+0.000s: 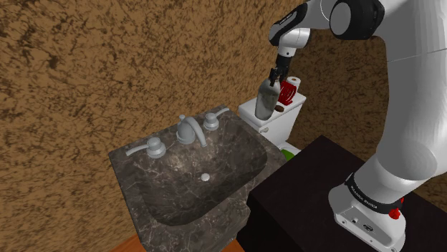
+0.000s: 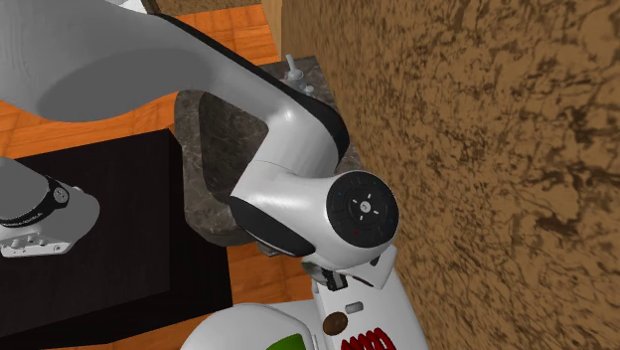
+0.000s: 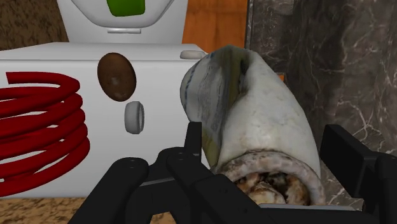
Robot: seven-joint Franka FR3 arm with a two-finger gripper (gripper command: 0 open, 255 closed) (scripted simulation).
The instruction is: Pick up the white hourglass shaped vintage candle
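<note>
The off-white, mottled hourglass-shaped candle (image 3: 254, 121) sits pinched between the black gripper (image 3: 267, 167) fingers (image 3: 191, 147), hanging off the surface above the white toilet tank (image 1: 278, 119). A red coil (image 1: 289, 92) lies on the tank. Lettering on the arm's black band (image 1: 367, 197) is too small to read.

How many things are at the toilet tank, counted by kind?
Candle, held in the claw: 1
Red coil: 1
Brown oval lump: 1
White button: 1
White roll: 1
Total: 5
</note>
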